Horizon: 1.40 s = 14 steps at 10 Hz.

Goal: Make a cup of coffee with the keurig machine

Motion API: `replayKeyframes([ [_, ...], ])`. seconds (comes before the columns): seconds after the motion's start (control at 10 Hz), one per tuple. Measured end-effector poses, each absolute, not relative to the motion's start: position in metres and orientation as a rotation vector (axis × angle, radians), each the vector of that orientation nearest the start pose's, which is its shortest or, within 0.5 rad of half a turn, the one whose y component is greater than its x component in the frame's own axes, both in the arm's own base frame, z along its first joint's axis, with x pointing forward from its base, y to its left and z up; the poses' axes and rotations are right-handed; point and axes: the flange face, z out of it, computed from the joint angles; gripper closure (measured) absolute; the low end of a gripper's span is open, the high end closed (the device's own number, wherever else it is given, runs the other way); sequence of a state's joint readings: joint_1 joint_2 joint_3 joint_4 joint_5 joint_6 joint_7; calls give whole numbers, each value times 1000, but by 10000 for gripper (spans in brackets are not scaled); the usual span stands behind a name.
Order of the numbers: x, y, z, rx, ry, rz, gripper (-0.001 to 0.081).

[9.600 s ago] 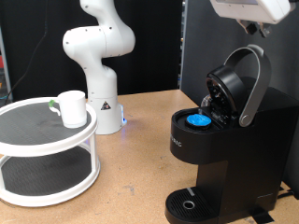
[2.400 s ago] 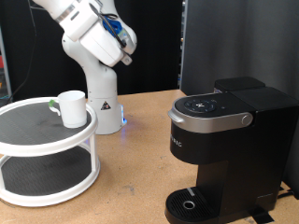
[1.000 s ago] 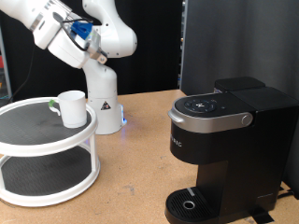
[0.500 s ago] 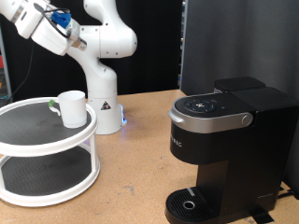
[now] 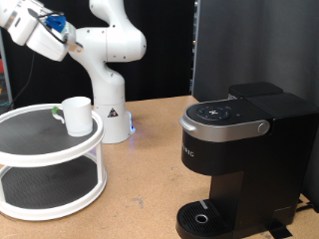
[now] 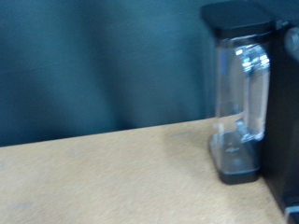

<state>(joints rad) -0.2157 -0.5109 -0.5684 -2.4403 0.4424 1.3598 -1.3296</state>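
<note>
The black keurig machine (image 5: pixel 235 159) stands on the wooden table at the exterior view's right. Its silver-grey lid handle (image 5: pixel 227 126) is down and the lid is closed. Its round drip tray (image 5: pixel 203 217) has nothing on it. The small white cup (image 5: pixel 77 115) stands on the top tier of a white round stand (image 5: pixel 45 149) at the left. My hand (image 5: pixel 33 30) is high at the top left, above the cup, and its fingertips show at its right end. The wrist view shows no fingers, only the machine's clear water tank (image 6: pixel 238 103).
The white robot base (image 5: pixel 108 100) stands behind the stand, with a small blue light beside it. A dark panel (image 5: pixel 249 45) rises behind the machine. Bare wooden table (image 5: pixel 140 189) lies between the stand and the machine.
The machine's lid, open with a blue-topped pod inside in the earliest frame, is now closed. My arm has swung from above the machine to the exterior view's top left.
</note>
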Motion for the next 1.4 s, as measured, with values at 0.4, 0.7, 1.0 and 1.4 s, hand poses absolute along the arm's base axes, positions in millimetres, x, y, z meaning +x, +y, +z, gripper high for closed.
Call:
replayKeyframes([
  [0.4,233,-257,453,-2081,-704,-429,804],
  [0.7,226,-278,459,-2099,-670,-495,804],
  [1.0,228,-287,459,-2110,-668,-484,804],
  [1.4,229,-286,438,-2154,-664,-490,804],
])
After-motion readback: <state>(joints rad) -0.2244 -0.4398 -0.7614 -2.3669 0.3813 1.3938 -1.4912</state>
